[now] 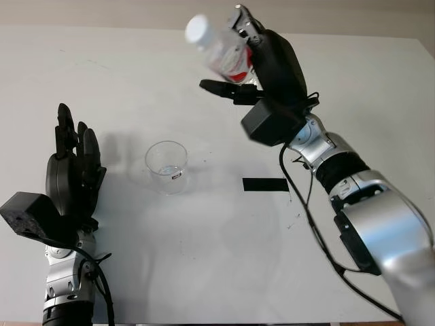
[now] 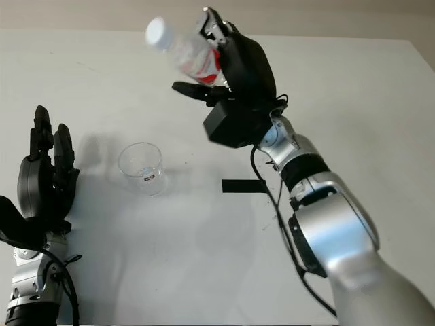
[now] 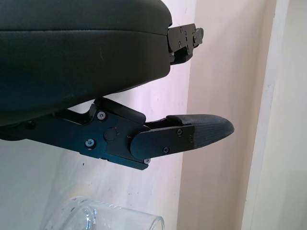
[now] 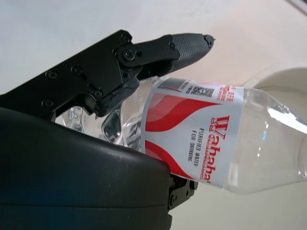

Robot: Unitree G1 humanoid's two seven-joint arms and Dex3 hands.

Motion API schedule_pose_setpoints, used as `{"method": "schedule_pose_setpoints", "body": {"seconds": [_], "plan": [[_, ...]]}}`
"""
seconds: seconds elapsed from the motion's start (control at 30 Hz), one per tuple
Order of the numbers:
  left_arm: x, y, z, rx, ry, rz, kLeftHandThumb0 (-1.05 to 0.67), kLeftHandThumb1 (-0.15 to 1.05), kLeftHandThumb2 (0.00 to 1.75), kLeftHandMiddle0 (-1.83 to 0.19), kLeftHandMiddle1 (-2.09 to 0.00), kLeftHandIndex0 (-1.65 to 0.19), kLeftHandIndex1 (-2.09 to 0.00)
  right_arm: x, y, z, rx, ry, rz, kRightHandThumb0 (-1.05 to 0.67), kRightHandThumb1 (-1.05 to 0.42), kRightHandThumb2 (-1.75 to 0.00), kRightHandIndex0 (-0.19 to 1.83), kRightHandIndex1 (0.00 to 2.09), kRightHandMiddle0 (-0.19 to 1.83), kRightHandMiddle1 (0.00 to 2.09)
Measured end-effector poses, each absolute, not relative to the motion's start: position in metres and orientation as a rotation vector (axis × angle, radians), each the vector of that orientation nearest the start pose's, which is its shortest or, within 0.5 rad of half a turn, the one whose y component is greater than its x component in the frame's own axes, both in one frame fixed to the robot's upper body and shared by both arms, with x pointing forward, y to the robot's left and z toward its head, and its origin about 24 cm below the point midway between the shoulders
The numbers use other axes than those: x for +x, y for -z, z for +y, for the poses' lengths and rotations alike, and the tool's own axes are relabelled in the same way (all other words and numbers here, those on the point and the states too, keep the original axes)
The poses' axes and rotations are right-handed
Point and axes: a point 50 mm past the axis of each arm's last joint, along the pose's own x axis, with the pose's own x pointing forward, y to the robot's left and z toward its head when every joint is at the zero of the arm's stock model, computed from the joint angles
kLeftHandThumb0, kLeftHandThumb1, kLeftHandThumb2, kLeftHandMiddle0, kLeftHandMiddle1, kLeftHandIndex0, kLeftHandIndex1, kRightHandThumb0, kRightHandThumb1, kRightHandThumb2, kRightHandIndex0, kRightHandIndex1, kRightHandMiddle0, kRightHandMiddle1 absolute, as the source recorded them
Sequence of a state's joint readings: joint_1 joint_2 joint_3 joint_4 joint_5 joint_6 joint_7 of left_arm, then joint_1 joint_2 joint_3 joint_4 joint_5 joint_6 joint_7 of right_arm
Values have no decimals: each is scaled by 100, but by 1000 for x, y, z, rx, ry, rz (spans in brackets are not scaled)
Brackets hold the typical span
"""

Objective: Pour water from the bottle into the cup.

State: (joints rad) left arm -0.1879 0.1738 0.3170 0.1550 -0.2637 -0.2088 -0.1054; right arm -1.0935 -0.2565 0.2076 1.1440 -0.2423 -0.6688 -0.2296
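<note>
While the clear plastic bottle with red label (image 1: 221,51) (white cap on) is clamped, tilted, by the right hand (image 1: 268,64), the clear plastic cup (image 1: 166,166) is stood at 7 o'clock from it; the left hand (image 1: 71,176) is held open at the cup's 9 o'clock.

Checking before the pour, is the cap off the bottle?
No, the bottle in the right hand has its white cap on.

Bright, even light on the white desk (image 1: 204,272). Soft shadows fall left of the cup (image 1: 166,166) and around the left hand (image 1: 71,173). Bottle (image 4: 230,139) shows glare near its neck; its cap (image 1: 198,28) looks washed out, possibly blurred.
</note>
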Motion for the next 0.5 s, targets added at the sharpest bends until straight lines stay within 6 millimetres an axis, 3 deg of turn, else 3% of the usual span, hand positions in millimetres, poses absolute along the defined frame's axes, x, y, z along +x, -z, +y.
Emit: {"method": "schedule_pose_setpoints", "body": {"seconds": [0.33, 0.5], "plan": [[276, -89, 243, -98, -182, -311, -64, 105, 58, 13, -5, 17, -5, 393, -164, -141, -324, -179, -361, -33, -105, -48, 120, 209, 86, 209], [275, -88, 243, -96, -178, -318, -65, 105, 59, 14, -5, 18, -4, 381, -151, -147, -294, -242, -261, -36, -105, -47, 114, 209, 88, 209]]}}
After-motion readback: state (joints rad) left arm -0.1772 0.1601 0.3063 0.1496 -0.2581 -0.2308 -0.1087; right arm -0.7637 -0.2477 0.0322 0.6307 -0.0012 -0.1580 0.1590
